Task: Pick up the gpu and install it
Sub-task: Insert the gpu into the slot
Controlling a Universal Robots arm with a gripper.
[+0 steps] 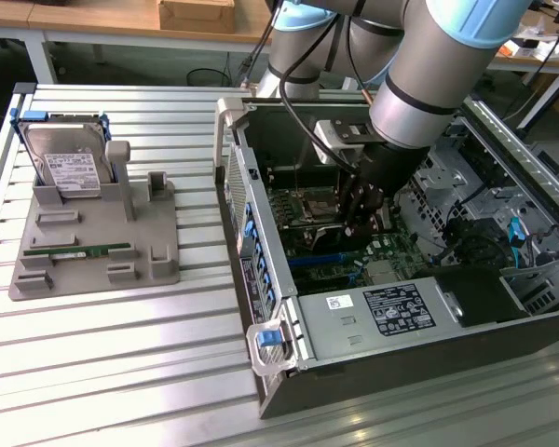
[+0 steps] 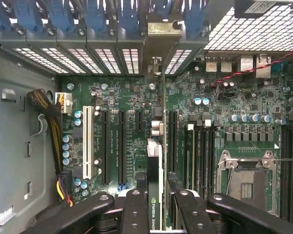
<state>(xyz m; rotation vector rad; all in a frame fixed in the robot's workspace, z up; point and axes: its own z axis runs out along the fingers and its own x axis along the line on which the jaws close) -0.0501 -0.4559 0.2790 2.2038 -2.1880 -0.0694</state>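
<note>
The claw (image 2: 159,210) is clenched on the gpu (image 2: 156,161), holding it edge-down inside the case (image 1: 261,279). That keeps it parallel to the motherboard (image 2: 234,107) slots, seemingly for seating.

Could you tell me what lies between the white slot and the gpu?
In the wrist view, empty black slots on the motherboard separate the white slot from the gpu.

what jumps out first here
The eye goes first to the big robot arm reaching into the open computer case, with its gripper low over the green motherboard. In the wrist view the gpu stands on edge between the gripper's fingers, above the slots. On the exterior view's left, a hard drive and a green memory stick sit in a grey holder.
</note>
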